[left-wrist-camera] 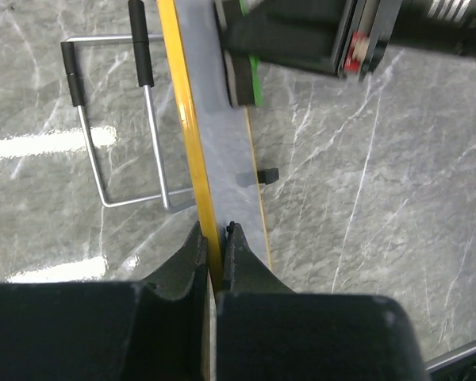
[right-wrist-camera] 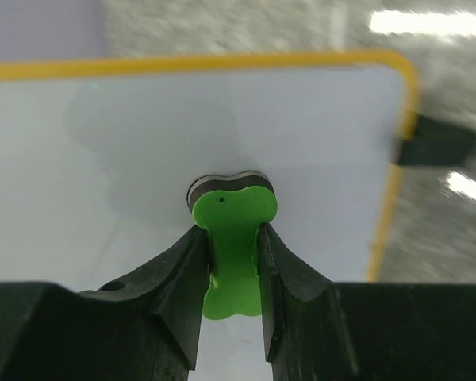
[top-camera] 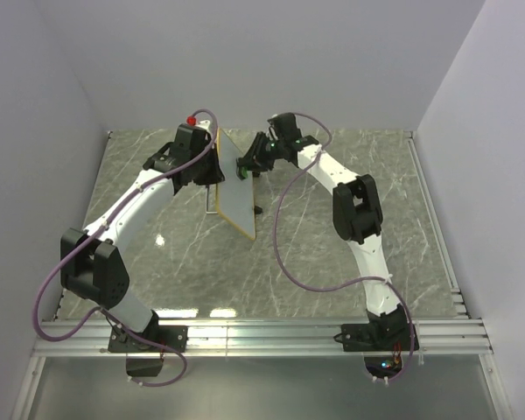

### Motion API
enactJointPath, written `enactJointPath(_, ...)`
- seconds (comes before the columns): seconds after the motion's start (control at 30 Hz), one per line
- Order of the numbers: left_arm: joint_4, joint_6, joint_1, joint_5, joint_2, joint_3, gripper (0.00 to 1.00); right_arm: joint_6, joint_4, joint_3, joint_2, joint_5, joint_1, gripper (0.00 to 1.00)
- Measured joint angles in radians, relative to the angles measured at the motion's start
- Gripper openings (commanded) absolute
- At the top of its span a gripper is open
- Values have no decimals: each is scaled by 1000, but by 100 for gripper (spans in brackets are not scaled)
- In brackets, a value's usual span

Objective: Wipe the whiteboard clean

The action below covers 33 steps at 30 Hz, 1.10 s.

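The whiteboard (top-camera: pixel 232 197) stands on edge across the far middle of the worktop (top-camera: pixel 420 262), forming a wall between the arms. The left gripper (left-wrist-camera: pixel 214 234) clamps its frame from the left. The right gripper (right-wrist-camera: pixel 232 238) presses the eraser (right-wrist-camera: pixel 234 210) onto its right face. A wire stand (left-wrist-camera: pixel 135 202) lies just left of the board. The right arm's cable (top-camera: pixel 276 236) loops over the centre. Open passage: along the right edge, at the far right corner, and at the near edge between the arm bases.

Grey marble-look table (top-camera: pixel 420 227)
Only the whiteboard (top-camera: pixel 232 188) is on it, standing up on edge, with its wire stand (left-wrist-camera: pixel 72 73) out behind.
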Motion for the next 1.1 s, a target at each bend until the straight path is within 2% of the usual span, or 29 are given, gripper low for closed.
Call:
enactJointPath(0.23,30,-22,2,37,8,10,0,-83,-83,-286,-140,46,2,0)
enactJointPath(0.5,58,21,2,145,77,87,0,-144,-231,-443,-336,113,124,0)
enactJointPath(0.73,126,74,2,205,109,99,0,-149,-307,-428,-430,90,249,0)
enactJointPath(0.9,178,77,3,217,106,74,0,-136,-332,-389,-430,114,250,0)
enactJointPath(1.1,240,69,3,220,96,40,0,-137,-356,-368,-430,213,251,0)
